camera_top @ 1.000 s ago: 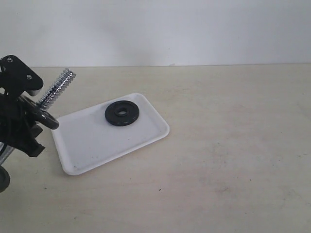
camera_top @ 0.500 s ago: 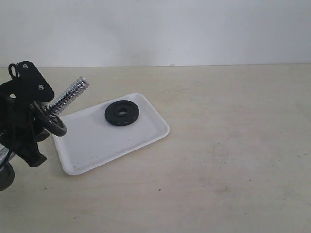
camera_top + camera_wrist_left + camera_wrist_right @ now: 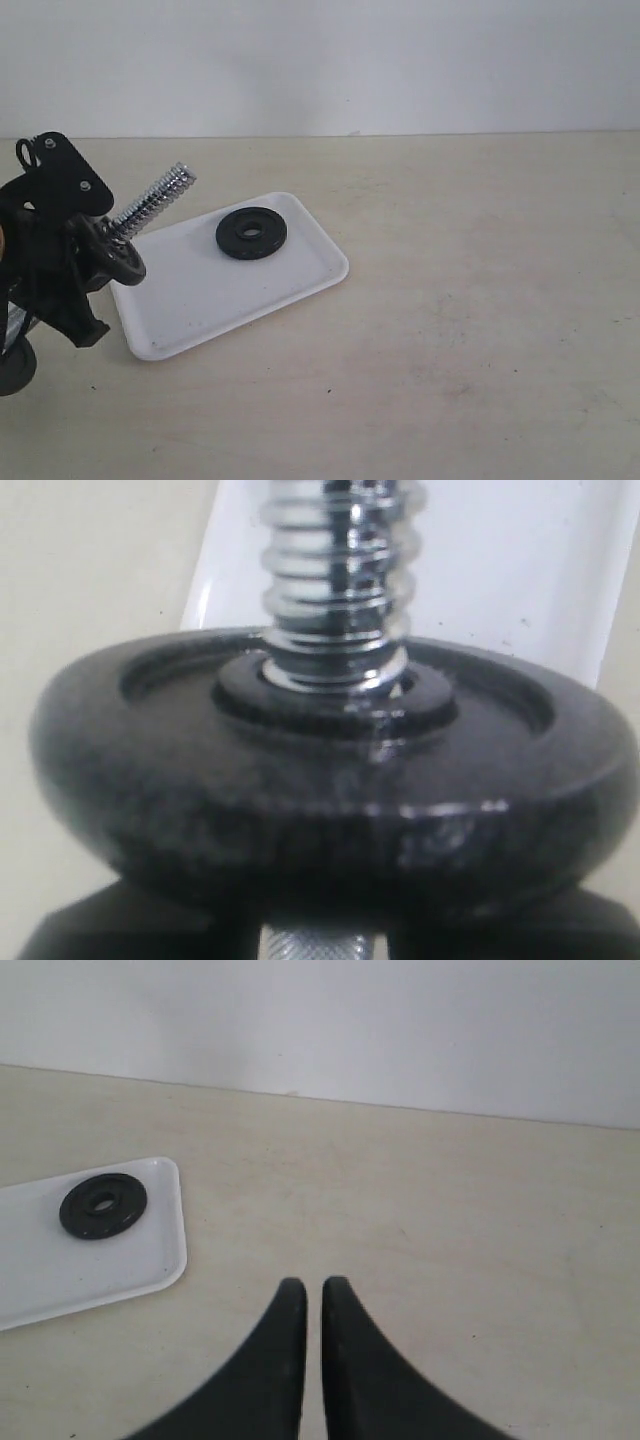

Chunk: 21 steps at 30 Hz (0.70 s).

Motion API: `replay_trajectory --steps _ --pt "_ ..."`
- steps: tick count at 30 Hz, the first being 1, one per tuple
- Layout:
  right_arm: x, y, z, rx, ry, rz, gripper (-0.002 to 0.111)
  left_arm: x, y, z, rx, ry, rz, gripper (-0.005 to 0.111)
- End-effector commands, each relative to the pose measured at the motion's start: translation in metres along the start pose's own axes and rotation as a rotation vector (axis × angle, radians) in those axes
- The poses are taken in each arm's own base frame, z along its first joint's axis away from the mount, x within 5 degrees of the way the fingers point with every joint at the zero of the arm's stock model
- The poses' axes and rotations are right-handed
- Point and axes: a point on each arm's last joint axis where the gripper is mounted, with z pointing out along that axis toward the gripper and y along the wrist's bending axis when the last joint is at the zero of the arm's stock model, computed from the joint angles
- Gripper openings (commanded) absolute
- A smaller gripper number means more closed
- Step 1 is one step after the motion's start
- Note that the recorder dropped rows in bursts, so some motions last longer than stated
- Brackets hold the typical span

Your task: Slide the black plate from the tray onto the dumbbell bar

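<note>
While the plate [image 3: 251,233] lies flat on the tray [image 3: 200,295], toward its far side, the left gripper [image 3: 68,268] is clamped on the bar [image 3: 155,200]. The bar tilts, its threaded end raised by the tray's left edge, and carries a black disc [image 3: 122,262]. Over the table [image 3: 480,320], the right gripper [image 3: 313,1312] hangs with its jaws closed together, empty, well apart from the tray.

Soft, even light filled the room, bright enough to wash the wall [image 3: 400,60] nearly white. Shadows on the table [image 3: 480,300] were faint, only a thin dark line under the tray [image 3: 200,295]. Glints ran along the dumbbell bar [image 3: 155,205] threads. Close to the left wrist lens, the black disc [image 3: 320,790] blurred, with small highlights on its rim. The right gripper [image 3: 314,1284] looked soft-edged.
</note>
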Motion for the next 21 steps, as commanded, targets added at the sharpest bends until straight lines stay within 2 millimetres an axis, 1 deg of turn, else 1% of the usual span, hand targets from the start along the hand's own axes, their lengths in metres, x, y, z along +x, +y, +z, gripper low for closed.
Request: replay_trajectory --steps 1,3,7,10,13,16,20,21 --pt "0.002 0.000 0.021 -0.052 0.060 0.017 0.004 -0.053 0.007 -0.025 -0.024 -0.558 -0.041 0.004" --pt "0.003 0.001 0.032 -0.096 0.080 0.029 0.004 -0.056 0.007 -0.027 -0.014 -0.592 -0.069 0.004" --pt "0.004 0.005 0.052 -0.193 0.111 0.028 0.004 -0.056 0.006 -0.027 0.001 -0.598 -0.102 0.004" --pt "0.006 0.010 0.069 -0.289 0.126 -0.032 0.004 -0.059 0.005 -0.029 0.027 -0.625 -0.118 0.004" --pt "0.009 0.017 0.082 -0.336 0.138 -0.063 0.004 -0.060 0.004 -0.029 0.036 -0.639 -0.129 0.004" --pt "0.010 0.029 0.097 -0.396 0.160 -0.134 0.004 -0.060 0.004 -0.029 0.038 -0.640 -0.134 0.004" --pt "-0.003 0.050 0.115 -0.472 0.163 -0.197 0.004 -0.060 0.004 -0.030 0.041 -0.643 -0.140 0.004" --pt "-0.004 0.055 0.119 -0.491 0.173 -0.207 0.004 -0.060 0.004 -0.030 0.042 -0.643 -0.144 0.004"
